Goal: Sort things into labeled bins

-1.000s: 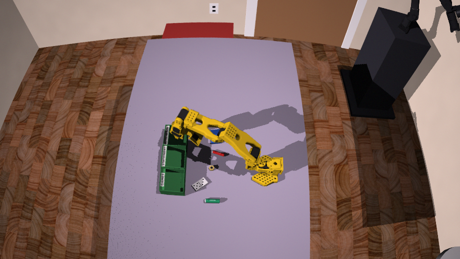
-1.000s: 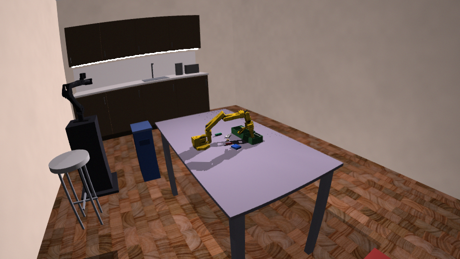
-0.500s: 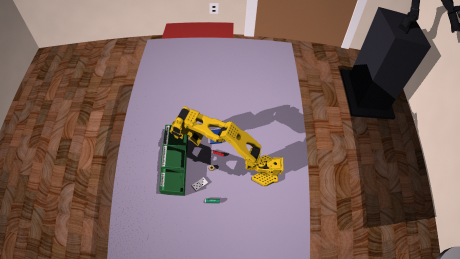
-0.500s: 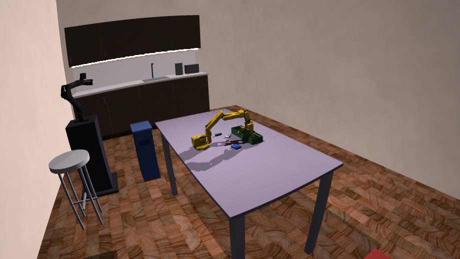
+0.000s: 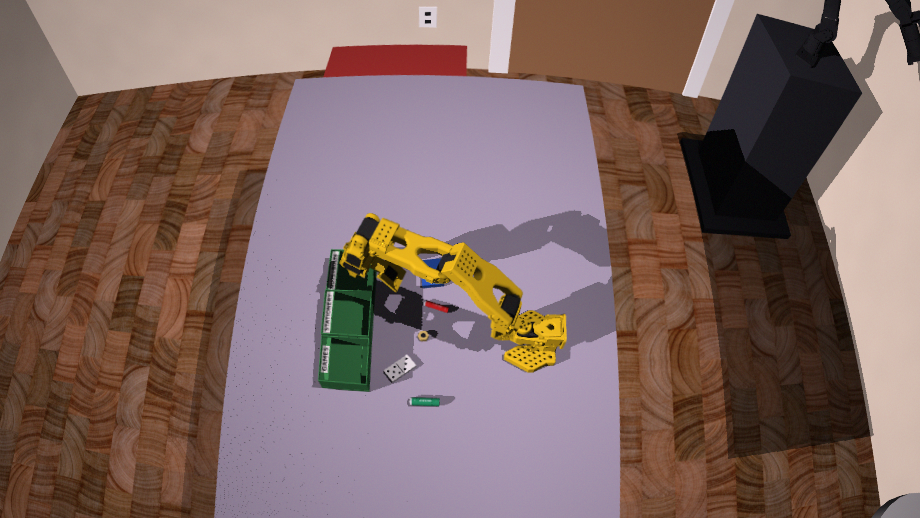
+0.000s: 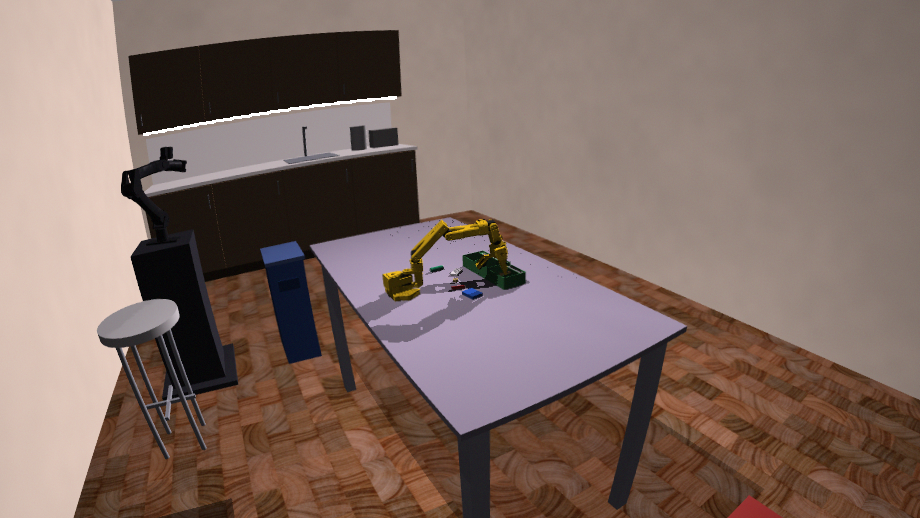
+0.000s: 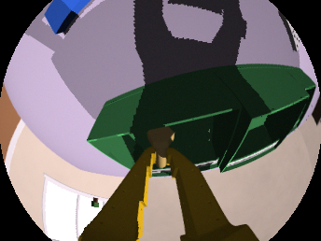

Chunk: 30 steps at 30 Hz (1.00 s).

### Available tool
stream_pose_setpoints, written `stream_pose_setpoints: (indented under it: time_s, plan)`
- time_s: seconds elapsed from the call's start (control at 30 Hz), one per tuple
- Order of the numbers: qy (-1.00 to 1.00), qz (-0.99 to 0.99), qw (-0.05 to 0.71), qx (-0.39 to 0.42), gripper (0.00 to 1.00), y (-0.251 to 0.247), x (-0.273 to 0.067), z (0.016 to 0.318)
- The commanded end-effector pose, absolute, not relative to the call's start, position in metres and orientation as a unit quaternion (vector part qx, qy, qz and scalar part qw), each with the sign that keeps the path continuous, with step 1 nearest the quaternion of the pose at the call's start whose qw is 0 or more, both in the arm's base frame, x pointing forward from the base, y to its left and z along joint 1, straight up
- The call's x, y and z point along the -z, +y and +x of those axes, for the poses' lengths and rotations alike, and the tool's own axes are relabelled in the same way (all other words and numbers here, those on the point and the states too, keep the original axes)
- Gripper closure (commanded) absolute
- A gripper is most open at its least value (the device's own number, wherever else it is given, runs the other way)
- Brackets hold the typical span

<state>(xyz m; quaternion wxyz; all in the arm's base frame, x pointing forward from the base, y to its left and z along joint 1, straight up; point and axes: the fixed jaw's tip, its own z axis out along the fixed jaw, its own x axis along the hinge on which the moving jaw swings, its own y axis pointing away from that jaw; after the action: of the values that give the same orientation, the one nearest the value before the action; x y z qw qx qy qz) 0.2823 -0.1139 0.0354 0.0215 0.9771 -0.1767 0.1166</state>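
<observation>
My gripper (image 5: pixel 352 270) (image 6: pixel 504 270) (image 7: pixel 161 156) is shut on a small brown bolt-like piece (image 7: pixel 160 136), over the back bin (image 5: pixel 365 282), whose label is partly hidden. The stationery bin (image 5: pixel 349 314) and games bin (image 5: pixel 346 362) stand in line with it, all green. A white domino (image 5: pixel 399 368) (image 6: pixel 456 271) lies beside the games bin. A brass nut (image 5: pixel 422 335), a red stick (image 5: pixel 435 306) (image 6: pixel 457 287) with a dark end and a green cylinder (image 5: pixel 424 402) (image 6: pixel 436 268) lie on the table. A blue block (image 5: pixel 424 281) (image 6: pixel 472 293) (image 7: pixel 62 15) lies partly under my arm in the top view.
The lilac table (image 5: pixel 437 148) (image 6: pixel 553 347) bears my yellow arm base (image 5: pixel 544 331) (image 6: pixel 400 283) to the right of the things in the top view. The green bin walls stand close around the space below my fingertips. A blue floor bin (image 6: pixel 292 308) and a stool (image 6: pixel 138 321) stand off the table.
</observation>
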Motion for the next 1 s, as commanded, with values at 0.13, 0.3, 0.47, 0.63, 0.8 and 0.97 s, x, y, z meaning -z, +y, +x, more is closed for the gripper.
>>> stream_pose_setpoints:
  time_s: [0.13, 0.3, 0.47, 0.63, 0.8, 0.97]
  plan:
    - [-0.178, 0.971, 0.030, -0.159, 1.00, -0.1197, -0.0516, 0.2884]
    - [-0.178, 0.971, 0.030, -0.159, 1.00, -0.1197, -0.0509, 0.2884]
    - [-0.178, 0.971, 0.030, -0.159, 1.00, -0.1197, -0.0502, 0.2884]
    - [-0.178, 0.971, 0.030, -0.159, 1.00, -0.1198, -0.0468, 0.2886]
    - [-0.178, 0.971, 0.030, -0.159, 1.00, -0.1198, -0.0449, 0.2887]
    - [-0.178, 0.971, 0.030, -0.158, 1.00, -0.1198, -0.0449, 0.2887]
